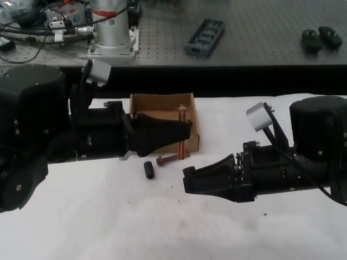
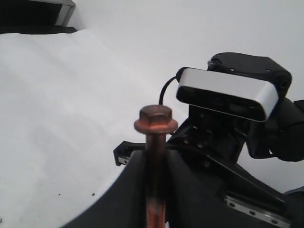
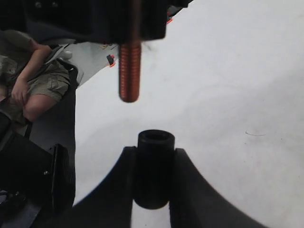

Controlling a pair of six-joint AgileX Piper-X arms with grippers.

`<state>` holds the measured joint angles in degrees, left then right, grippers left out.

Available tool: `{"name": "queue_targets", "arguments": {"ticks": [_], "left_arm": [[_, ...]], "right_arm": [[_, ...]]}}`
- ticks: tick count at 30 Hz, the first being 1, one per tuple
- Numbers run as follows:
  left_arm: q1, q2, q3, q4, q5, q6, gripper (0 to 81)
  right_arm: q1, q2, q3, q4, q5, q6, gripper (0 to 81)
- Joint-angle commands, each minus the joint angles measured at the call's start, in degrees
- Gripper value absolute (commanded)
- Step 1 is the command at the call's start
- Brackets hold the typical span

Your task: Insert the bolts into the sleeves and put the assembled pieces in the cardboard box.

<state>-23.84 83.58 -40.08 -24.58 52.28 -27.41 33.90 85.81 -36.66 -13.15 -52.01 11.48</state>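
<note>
My left gripper is shut on a copper bolt, holding it upright, head up, in front of the cardboard box. In the left wrist view the bolt stands between the fingers of that gripper. My right gripper is lower and to the right, shut on a black sleeve with its bore facing up. In the right wrist view the bolt's threaded end hangs above the sleeve, a little to one side and apart from it. A second bolt and a second sleeve lie on the white cloth.
The white cloth covers the bench in front of both arms. Behind it a grey perforated table carries a metal post base, cables, a dark ribbed block and two dark knobs.
</note>
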Motion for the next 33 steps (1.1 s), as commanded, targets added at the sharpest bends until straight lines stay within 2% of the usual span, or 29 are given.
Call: {"name": "queue_targets", "arguments": {"ticks": [1, 9, 14, 23, 33], "left_arm": [[-0.18, 0.15, -0.28, -1.30, -3.52, 1.22, 0.6], [-0.76, 0.15, -0.28, -1.30, -5.22, 0.89, 0.6], [-2.95, 0.15, -0.28, -1.30, -6.29, 0.42, 0.6], [-3.11, 0.15, -0.28, -8.81, -8.64, -5.05, 0.6], [-3.00, 0.15, -0.28, -8.58, -11.62, -6.45, 0.6]], "right_arm": [[0.21, -0.15, 0.03, -1.42, -2.37, 0.49, 3.7], [0.21, -0.15, 0.03, -4.06, -4.66, 0.49, 4.0], [0.21, -0.15, 0.03, -10.79, -4.66, 4.61, 4.0], [0.21, -0.15, 0.03, -10.36, -4.01, 5.03, 4.0], [0.21, -0.15, 0.69, -10.47, -2.67, 4.76, 4.0]]}}
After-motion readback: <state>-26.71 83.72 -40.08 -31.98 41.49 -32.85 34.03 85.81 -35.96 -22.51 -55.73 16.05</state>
